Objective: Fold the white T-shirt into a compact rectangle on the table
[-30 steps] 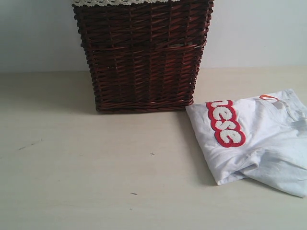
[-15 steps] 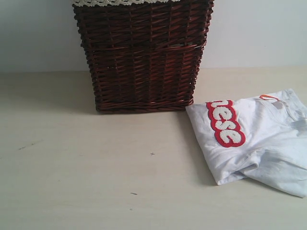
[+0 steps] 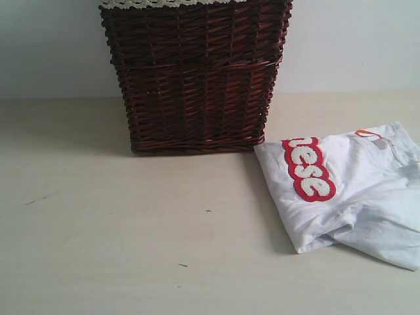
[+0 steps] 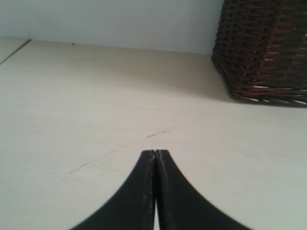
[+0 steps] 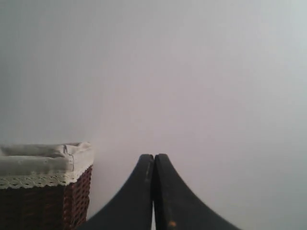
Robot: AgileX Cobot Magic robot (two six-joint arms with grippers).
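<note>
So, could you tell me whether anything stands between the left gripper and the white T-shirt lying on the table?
Possibly the dark red-brown wicker basket: from the shut left gripper it stands ahead to one side, and the soft white T-shirt lies beside its base. The bare beige table in front of the basket leaves an open path.

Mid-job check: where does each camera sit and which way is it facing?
Exterior: off the arms, looking across the table, facing the wicker basket and wall; white T-shirt at right; no arm shows.
Left wrist: close above the table, facing along it; shut left gripper shows.
Right wrist: near basket-rim height, facing the wall; shut right gripper shows.
Shared: all three see the basket; only the exterior sees the T-shirt.
</note>
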